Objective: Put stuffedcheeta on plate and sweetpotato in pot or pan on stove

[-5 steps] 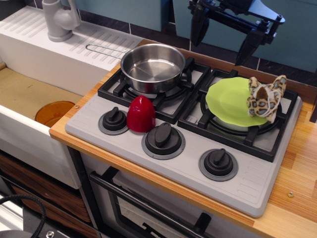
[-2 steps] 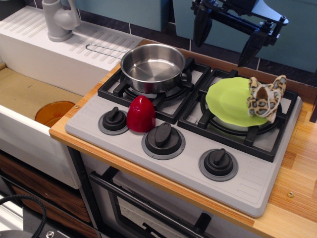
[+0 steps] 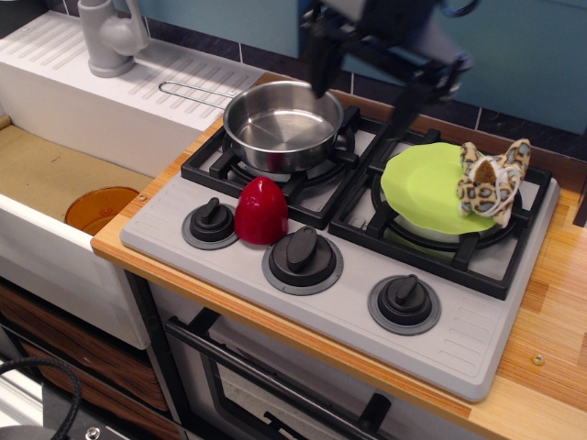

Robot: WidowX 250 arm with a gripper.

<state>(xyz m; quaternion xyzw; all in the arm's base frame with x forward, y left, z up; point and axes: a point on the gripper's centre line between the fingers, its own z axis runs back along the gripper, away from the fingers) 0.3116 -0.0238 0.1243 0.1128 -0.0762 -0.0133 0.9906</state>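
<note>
The spotted stuffedcheeta (image 3: 493,185) lies on the right edge of the lime-green plate (image 3: 426,188), which rests on the right burner of the grey stove (image 3: 348,302). The dark red sweetpotato (image 3: 261,211) stands upright on the stove front between two knobs. The empty steel pan (image 3: 282,124) sits on the left burner. My gripper (image 3: 362,92) is open and empty, blurred by motion, high above the stove's back between pan and plate. One fingertip (image 3: 321,78) hangs over the pan's rim, the other (image 3: 404,115) is near the plate's back edge.
A white sink (image 3: 55,192) with an orange bowl (image 3: 99,209) in it lies to the left. A grey faucet (image 3: 110,37) stands on the drainboard behind. Three dark knobs (image 3: 303,257) line the stove front. The wooden counter (image 3: 550,330) extends right.
My gripper has swung left from above the plate's back to between pan and plate. The cheeta, plate, sweetpotato and pan have not moved.
</note>
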